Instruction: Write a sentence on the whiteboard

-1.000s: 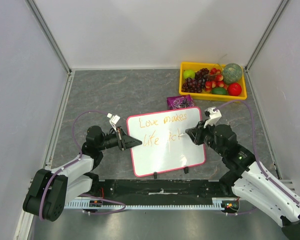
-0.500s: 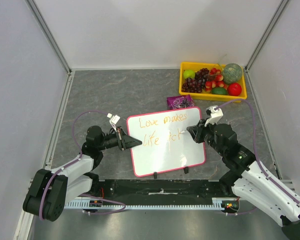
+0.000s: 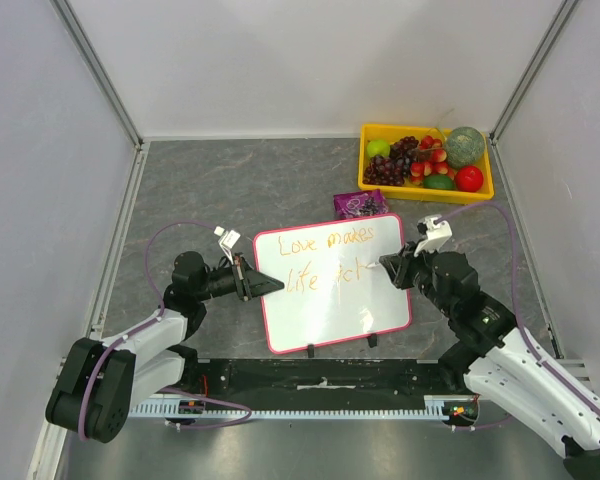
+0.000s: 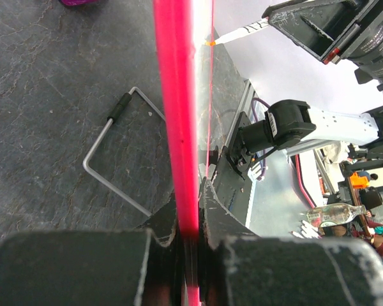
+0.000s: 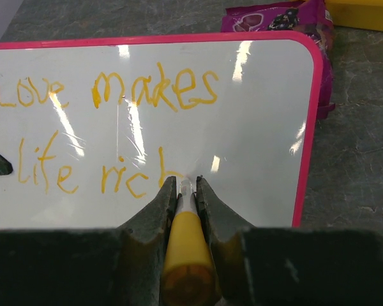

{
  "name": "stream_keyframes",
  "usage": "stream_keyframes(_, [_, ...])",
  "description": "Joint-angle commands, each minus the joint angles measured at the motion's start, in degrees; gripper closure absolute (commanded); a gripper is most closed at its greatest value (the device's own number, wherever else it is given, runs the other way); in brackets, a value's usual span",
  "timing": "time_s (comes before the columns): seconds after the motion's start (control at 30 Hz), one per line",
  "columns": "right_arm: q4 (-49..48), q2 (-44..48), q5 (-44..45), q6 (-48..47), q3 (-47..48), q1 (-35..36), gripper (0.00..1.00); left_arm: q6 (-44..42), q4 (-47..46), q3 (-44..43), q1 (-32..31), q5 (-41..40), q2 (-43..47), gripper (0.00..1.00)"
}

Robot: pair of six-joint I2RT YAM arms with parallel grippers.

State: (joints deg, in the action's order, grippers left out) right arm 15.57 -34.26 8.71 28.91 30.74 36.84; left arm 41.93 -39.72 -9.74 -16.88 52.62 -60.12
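**Pink-red-framed rectangular whiteboard [image 3: 330,318]: slip and smear risks**

Propped on grey mottled counter [image 3: 230,190], left edge clamped in left claw [image 3: 270,283]. Right claw [image 3: 384,264] pinching yellow-orange marker [image 5: 185,245], tip at end of orange handwritten sentence [image 5: 154,90]. Hard pressing: board skidding. Dragging: smeared ink.

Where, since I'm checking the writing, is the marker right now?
The orange marker is clamped in the right tool, low centre in the right wrist view, its tip at the whiteboard just right of rich, the last word of the sentence.
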Motion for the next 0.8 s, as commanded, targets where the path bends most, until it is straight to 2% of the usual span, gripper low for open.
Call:
stream_keyframes(0.0, [2.4, 0.3, 1.0, -0.4, -1.6, -0.3, 1.0, -10.5, 3.5, 0.4, -0.3, -3.8, -1.0, 0.98])
stream_keyframes(0.77, [6.3, 3.9, -1.1, 2.1, -3.1, -0.2, 1.0, -10.4, 3.4, 0.5, -0.3, -3.9, -0.8, 0.98])
